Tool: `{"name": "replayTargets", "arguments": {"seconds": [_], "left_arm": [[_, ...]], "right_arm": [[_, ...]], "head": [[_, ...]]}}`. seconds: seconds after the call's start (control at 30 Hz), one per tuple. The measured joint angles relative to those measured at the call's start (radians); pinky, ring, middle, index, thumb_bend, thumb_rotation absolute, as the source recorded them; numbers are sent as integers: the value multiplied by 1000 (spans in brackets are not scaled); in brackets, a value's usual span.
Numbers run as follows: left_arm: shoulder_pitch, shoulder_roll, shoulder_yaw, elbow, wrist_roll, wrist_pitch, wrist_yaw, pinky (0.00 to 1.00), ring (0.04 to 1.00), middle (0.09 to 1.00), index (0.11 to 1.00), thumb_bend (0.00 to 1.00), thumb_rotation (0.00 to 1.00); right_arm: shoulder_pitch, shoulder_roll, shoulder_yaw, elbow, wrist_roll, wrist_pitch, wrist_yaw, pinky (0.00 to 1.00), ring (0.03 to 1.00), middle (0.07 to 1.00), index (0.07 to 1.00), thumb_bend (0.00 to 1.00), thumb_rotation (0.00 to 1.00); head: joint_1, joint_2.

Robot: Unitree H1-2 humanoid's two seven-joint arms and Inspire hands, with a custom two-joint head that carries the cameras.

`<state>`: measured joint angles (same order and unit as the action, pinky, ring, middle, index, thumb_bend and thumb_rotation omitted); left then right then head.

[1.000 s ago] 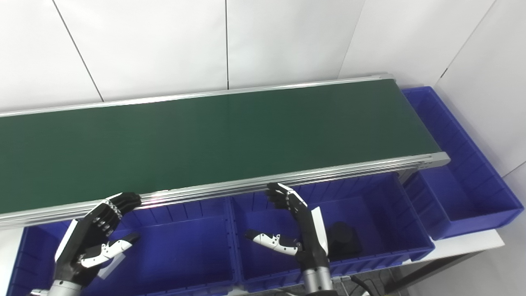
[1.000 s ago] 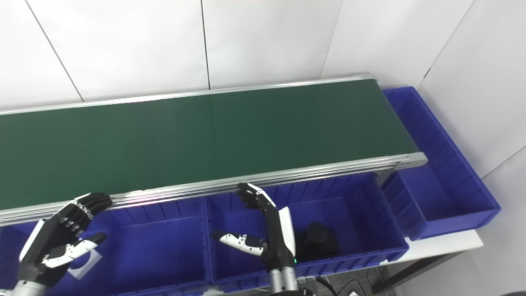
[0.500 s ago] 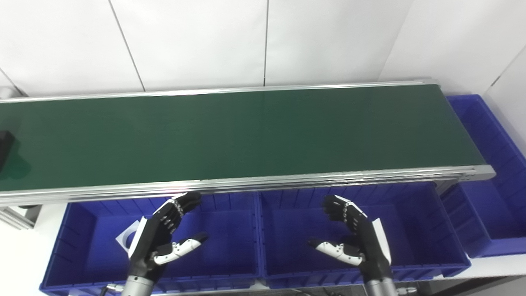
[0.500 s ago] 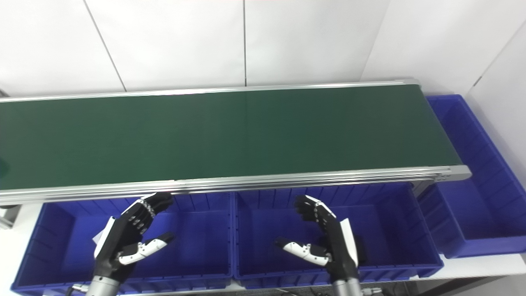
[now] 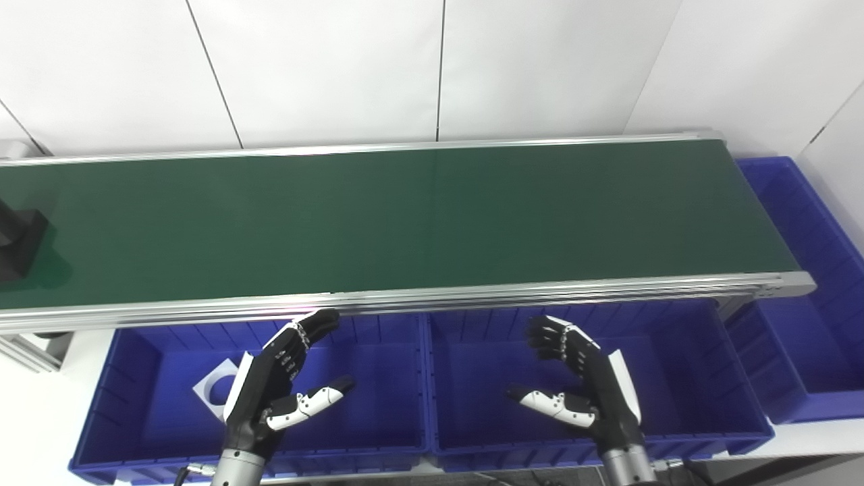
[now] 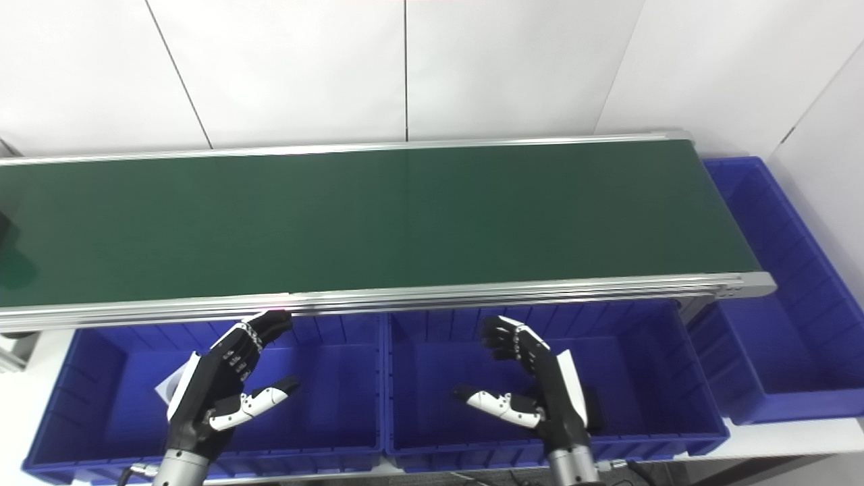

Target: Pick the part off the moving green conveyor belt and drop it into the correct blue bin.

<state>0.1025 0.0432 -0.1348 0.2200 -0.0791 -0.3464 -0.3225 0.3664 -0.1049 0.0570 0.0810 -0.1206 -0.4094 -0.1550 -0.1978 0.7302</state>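
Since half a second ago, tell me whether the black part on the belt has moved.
Yes. The black part has ridden rightward along the green belt, showing more fully past the picture's left edge.

Two side-by-side head cameras look down from close above, sharing the conveyor belt (image 5: 418, 223) and blue bins (image 5: 594, 432).

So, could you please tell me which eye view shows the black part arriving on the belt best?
The left eye view: the black part shows as a blocky shape at the conveyor belt's left end. The right eye view catches only a dark sliver at its left edge.
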Motion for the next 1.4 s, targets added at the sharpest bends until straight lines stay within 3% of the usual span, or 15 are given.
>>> {"name": "replayTargets", "arguments": {"seconds": [0.03, 0.07, 0.13, 0.23, 0.47, 0.83, 1.03, 1.4], "left_arm": [[0, 5, 0, 4, 0, 0, -1, 886, 809, 800, 751, 596, 0], [0, 10, -1, 6, 0, 0, -2, 887, 811, 800, 746, 611, 0], [0, 14, 0, 7, 0, -1, -2, 880, 806, 794, 743, 621, 0], [0, 13, -1, 24, 2, -19, 2, 875, 802, 788, 742, 621, 0], [5, 11, -3, 81, -10, -53, -2, 887, 804, 791, 736, 615, 0], [5, 10, -2, 101, -17, -66, -2, 892, 805, 794, 742, 608, 0], [6, 10, -2, 100, -17, -67, -1, 896, 810, 795, 745, 600, 0], [5, 5, -2, 98, -7, -67, 12, 893, 801, 783, 740, 607, 0]], "right_arm": [[1, 5, 0, -1, -2, 0, 0, 660, 711, 720, 749, 714, 217], [3, 10, 0, -1, -2, 0, 0, 663, 718, 724, 750, 708, 208], [8, 14, 2, -1, -2, 0, 0, 659, 719, 726, 750, 703, 201], [16, 14, 5, 3, -1, 0, -3, 669, 723, 727, 752, 707, 201], [20, 4, 25, 39, -1, -1, -14, 693, 719, 730, 756, 709, 212], [4, -16, 57, 66, 6, -3, -23, 703, 727, 743, 769, 704, 217], [3, -23, 64, 66, 7, -3, -29, 720, 734, 750, 776, 696, 220], [-24, -33, 69, 43, 0, -3, -18, 701, 743, 769, 802, 691, 205]], "head": [[-5, -5], [-12, -38], [-12, -38], [-17, -96], [-6, -136], [11, -138], [23, -112], [31, -100]]}}
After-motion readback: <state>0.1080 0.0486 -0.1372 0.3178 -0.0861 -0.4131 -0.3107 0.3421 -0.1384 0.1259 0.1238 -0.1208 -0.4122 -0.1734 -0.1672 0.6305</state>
